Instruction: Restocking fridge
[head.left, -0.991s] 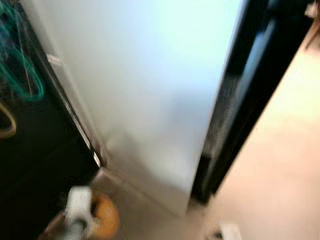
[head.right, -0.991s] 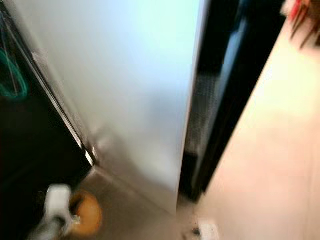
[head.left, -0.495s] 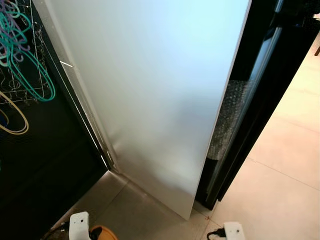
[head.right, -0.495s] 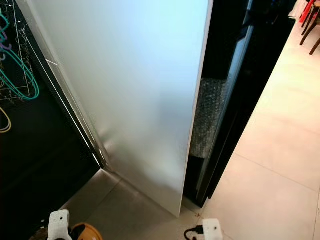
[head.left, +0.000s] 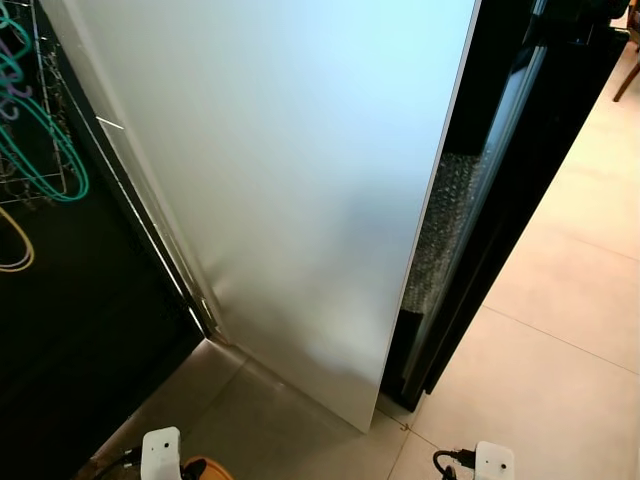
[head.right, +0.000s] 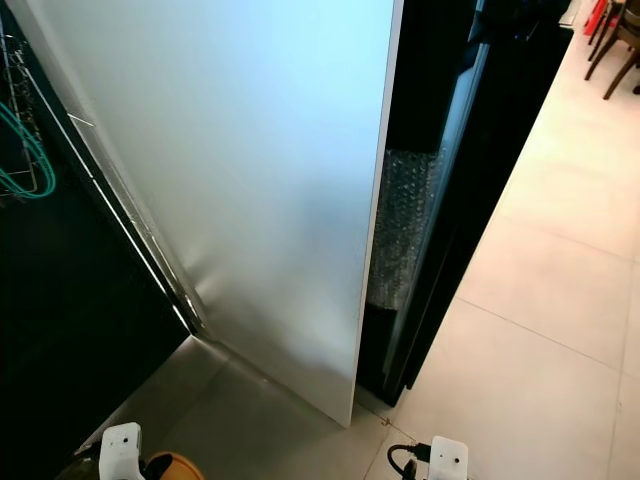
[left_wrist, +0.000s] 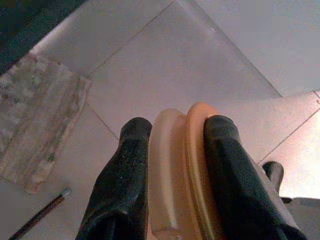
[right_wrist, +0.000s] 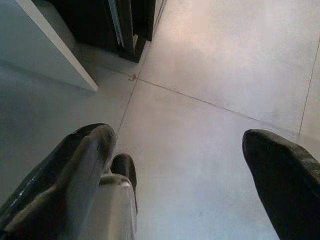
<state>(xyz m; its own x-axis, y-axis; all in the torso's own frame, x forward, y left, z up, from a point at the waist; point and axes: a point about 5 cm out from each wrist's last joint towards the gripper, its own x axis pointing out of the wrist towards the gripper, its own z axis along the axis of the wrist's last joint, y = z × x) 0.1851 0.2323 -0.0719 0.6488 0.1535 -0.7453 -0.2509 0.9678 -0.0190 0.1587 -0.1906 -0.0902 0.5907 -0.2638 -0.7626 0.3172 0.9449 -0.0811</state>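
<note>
hangers (head.left: 40, 150) hang on a dark rack at far left. the left gripper (left_wrist: 172, 145) sits low over the tiled floor (head.left: 560, 330), its fingers (left_wrist: 125, 170) closed on an orange, disc-like item (left_wrist: 182, 165). a frosted panel stands straight ahead. the right gripper (right_wrist: 180, 165) hangs wide open and empty over floor near the panel's bottom corner.

Teal hangers (head.left: 45, 150) on rack; worn rag (left_wrist: 37, 117) on floor tiles (head.left: 560, 330)
</note>
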